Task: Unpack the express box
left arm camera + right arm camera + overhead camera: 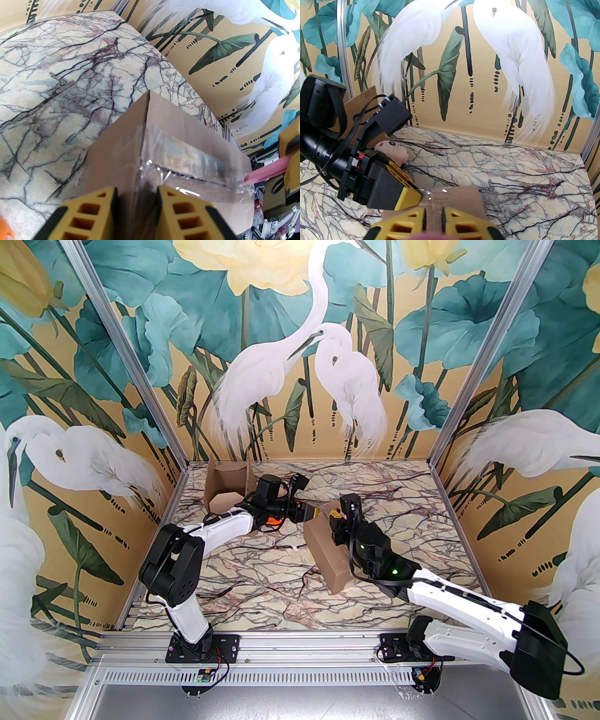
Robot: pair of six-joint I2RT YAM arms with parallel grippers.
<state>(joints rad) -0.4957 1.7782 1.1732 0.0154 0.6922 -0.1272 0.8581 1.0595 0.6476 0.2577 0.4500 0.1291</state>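
Driving the pink tool (264, 173), pinched by the right end effector (433, 218), into the taped express box (330, 563) right of the open carton (229, 488) risked slippage; left end effector (137, 191) clamping was indeterminate.

I'm working in a robot lab cell. Bare aluminium posts (133, 376) frame a small booth whose walls (93, 465) are printed panels of herons and lotus leaves, more backdrop than décor. The desk (262, 568) wears a marble-pattern sheet. My left arm (187, 563) and right arm (459, 610) are bolted to a slotted aluminium rail (304, 643) at its near edge, with loose wires (225, 669) and a small circuit board (205, 676) exposed below.
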